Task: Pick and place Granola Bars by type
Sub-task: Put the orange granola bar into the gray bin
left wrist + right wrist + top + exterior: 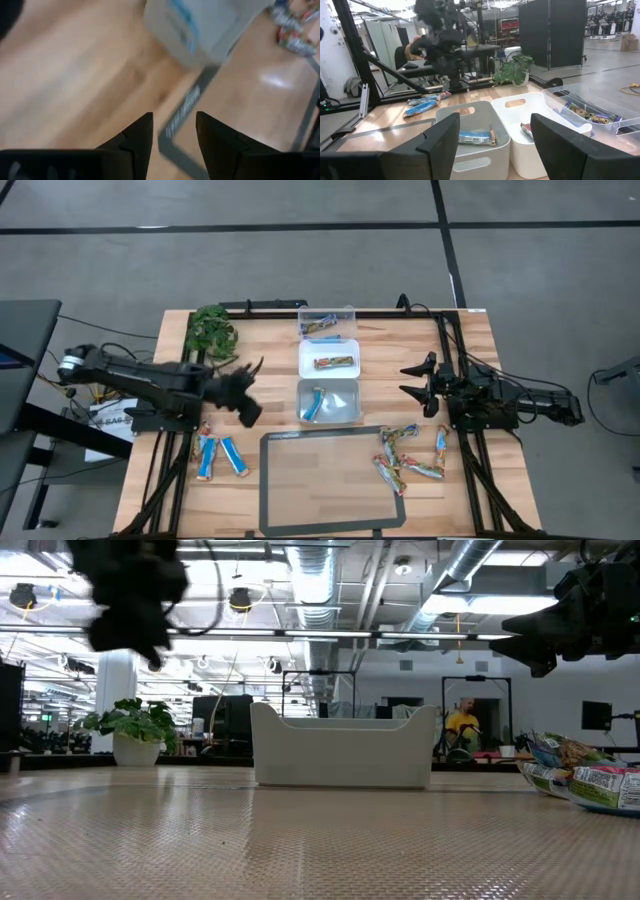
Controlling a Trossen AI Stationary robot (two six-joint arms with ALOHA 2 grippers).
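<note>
**Light, slick bars: we pinch across the middle**

Nearest the low camera we see the grey mat (330, 480) on the worktop (470, 350), with one white tub (345, 750) standing behind it. The Granola Bars lie in two loose groups: the blue bars (220, 455) on the worktop's left part, in front of the left arm, and the multicoloured bars (408, 458) heaped to the right of the mat. One blue bar (318, 402) already lies in the nearest white tub, a multicoloured one (333, 362) in the middle tub (329, 357), and more in the clear tub (327, 323) at the far edge.

The left claw (243, 392) hangs above the worktop between the blue bars and the tubs, its fingers apart with nothing between them. The right claw (420, 385) waits at the right side, spread wide and empty.

We judge these bars light and fairly stiff inside, but the foil wrappers look glossy and slippery, with crimped ends that would fold and slide. We would take each bar across its short width at mid-length, not by an end flap. The heaped multicoloured ones overlap, so a pinch there may drag a neighbour along; the blue ones lie side by side, near but mostly separate, and look easier to single out
</note>
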